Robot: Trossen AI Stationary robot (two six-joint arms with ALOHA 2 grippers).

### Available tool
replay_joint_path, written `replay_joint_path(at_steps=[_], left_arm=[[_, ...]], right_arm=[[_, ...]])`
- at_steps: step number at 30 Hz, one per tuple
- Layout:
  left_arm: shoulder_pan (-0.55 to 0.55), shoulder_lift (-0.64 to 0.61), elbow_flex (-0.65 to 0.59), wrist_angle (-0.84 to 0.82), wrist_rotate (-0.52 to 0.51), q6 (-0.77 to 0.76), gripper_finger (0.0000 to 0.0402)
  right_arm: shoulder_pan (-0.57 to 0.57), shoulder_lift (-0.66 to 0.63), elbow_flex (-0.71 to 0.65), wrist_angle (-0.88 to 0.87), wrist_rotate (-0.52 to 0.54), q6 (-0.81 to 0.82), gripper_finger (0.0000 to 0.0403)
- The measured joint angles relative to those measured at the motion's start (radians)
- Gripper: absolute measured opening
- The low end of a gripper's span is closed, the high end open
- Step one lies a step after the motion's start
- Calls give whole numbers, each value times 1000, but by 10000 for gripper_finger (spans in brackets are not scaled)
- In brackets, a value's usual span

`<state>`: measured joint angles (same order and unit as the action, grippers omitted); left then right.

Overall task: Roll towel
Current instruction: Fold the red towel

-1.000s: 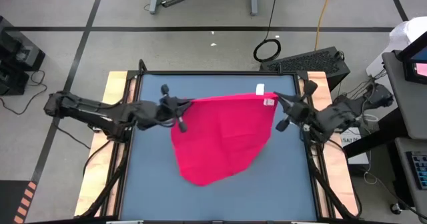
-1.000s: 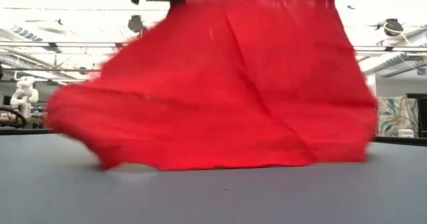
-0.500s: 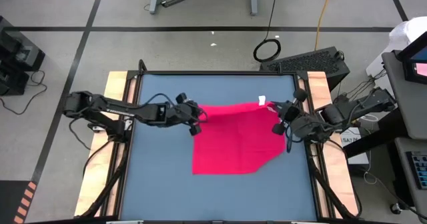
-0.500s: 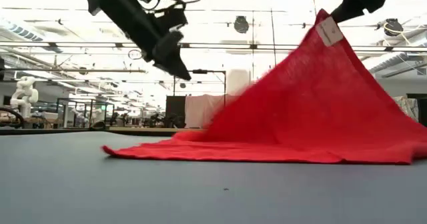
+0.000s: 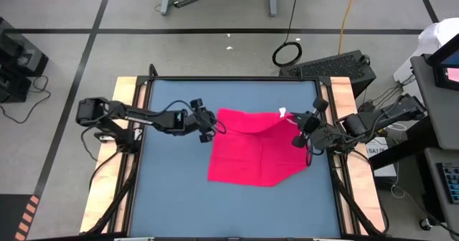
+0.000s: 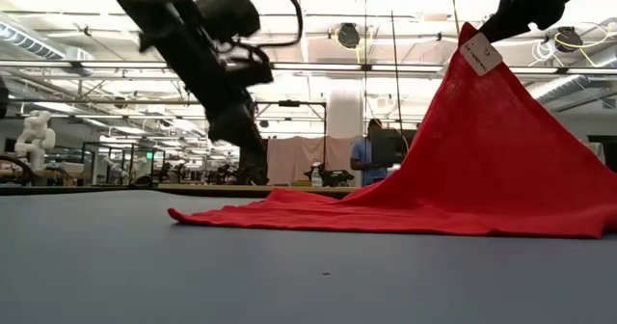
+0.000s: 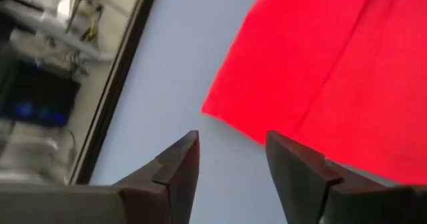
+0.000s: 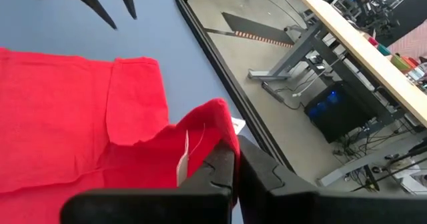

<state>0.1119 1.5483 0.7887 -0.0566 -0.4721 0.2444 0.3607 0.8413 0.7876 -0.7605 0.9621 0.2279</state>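
The red-pink towel (image 5: 254, 149) lies mostly flat on the blue-grey table (image 5: 172, 198), right of centre. Only its far right corner is raised, which makes it a tent shape (image 6: 463, 160) in the low view. A small white tag (image 6: 479, 52) hangs at that raised corner. My right gripper (image 5: 296, 122) is shut on the corner. My left gripper (image 7: 230, 159) is open, low over the table, just off the towel's far left corner (image 7: 208, 108), and touches nothing. It shows beside that corner (image 5: 211, 129) in the high view too. My right gripper pinches the towel's tagged far right corner (image 8: 217, 117) between its two shut fingers. They come from the table's right side, slanting down. The corner is lifted clear and the cloth slopes down from it, with the rest of the towel lying on the table.
Bare table surface lies left of the towel and toward the near edge. A dark frame (image 5: 143, 126) and wooden side boards (image 5: 118, 119) border the table. In the room beyond the far edge stands a person (image 6: 369, 155).
My left gripper has let go of the towel's left corner and sunk toward the table. The towel, which hung spread between both grippers, has dropped and now lies flat except for the tagged corner. My right gripper has come down a little with that corner.
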Motion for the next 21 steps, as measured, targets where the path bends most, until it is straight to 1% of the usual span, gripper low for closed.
replay_joint_path(at_steps=[3, 6, 9, 21], left_arm=[[43, 76, -2, 28, 22, 13, 174], [69, 133, -2, 29, 118, 46, 173], [71, 172, -2, 41, 157, 89, 173], [92, 193, -2, 105, 204, 212, 172]], right_arm=[[0, 0, 0, 1, -21, 0, 0], [0, 0, 0, 0, -54, 7, 0], [0, 1, 0, 0, -78, 21, 0], [0, 1, 0, 0, -78, 37, 0]])
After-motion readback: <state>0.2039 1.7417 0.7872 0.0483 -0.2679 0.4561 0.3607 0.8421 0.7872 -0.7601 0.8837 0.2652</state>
